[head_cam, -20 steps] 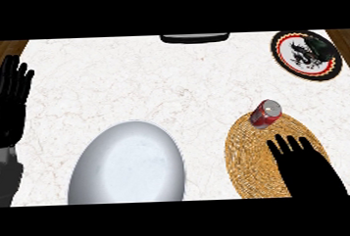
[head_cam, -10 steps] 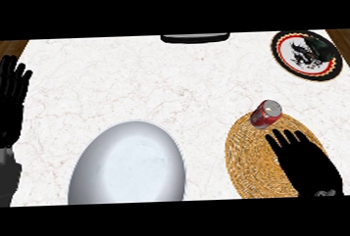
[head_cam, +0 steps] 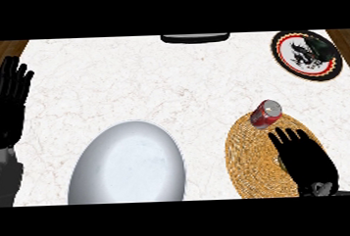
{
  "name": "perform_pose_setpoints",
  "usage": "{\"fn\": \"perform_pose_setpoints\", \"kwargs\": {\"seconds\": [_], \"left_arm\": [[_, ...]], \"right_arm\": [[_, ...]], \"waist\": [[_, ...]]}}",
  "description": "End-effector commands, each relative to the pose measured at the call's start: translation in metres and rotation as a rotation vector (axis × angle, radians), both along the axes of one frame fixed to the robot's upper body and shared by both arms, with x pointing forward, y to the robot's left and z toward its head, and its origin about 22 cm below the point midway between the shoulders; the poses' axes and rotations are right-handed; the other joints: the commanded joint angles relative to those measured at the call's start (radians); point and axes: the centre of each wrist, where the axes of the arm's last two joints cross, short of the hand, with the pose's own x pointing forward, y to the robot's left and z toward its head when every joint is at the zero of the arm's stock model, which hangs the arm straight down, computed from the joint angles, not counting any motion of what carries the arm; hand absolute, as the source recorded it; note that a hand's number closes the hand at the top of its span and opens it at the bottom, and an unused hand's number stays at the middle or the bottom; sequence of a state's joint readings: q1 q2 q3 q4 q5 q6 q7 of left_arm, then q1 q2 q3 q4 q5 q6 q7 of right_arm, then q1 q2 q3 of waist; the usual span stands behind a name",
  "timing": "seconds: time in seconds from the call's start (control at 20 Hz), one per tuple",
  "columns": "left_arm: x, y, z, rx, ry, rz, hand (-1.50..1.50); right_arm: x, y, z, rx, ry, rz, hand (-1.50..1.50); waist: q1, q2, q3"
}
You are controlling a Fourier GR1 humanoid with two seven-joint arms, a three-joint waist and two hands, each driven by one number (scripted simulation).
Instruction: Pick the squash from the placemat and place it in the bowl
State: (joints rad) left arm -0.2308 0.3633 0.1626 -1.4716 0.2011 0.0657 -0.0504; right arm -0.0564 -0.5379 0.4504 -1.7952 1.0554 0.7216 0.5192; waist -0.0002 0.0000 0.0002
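A round woven placemat [head_cam: 252, 156] lies at the right front of the counter. On its far edge stands a small red can-like object [head_cam: 266, 114] with a silver top; no squash shape shows. My right hand [head_cam: 302, 157] hovers over the mat, open, with its fingertips just short of the red object and not touching it. The hand covers the mat's right part. A large pale grey bowl [head_cam: 129, 165] sits at the front centre, with nothing in it. At the counter's left edge rests my left hand [head_cam: 7, 104], open with fingers up.
A round plate [head_cam: 307, 54] with a dark dragon picture and a red ring lies at the back right. A black object [head_cam: 195, 38] sits at the counter's far edge, centre. White marble counter spreads between the bowl and the back edge.
My right hand has crept a little forward over the placemat toward the red object. The left hand has barely shifted.
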Motion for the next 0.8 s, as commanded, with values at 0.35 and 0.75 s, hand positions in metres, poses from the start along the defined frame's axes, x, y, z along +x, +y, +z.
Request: {"fn": "perform_pose_setpoints", "kwargs": {"seconds": [0.35, 0.75], "left_arm": [[-0.007, 0.008, 0.006, -0.023, -0.004, 0.0, 0.0], [-0.004, -0.006, 0.007, -0.006, 0.02, -0.001, 0.0]], "right_arm": [[0.023, -0.015, -0.021, -0.037, 0.025, -0.052, -1.5], [0.017, -0.039, -0.047, -0.067, 0.015, -0.046, -1.5]], "waist": [[0.002, 0.0, 0.0], [0.001, 0.0, 0.0]]}}
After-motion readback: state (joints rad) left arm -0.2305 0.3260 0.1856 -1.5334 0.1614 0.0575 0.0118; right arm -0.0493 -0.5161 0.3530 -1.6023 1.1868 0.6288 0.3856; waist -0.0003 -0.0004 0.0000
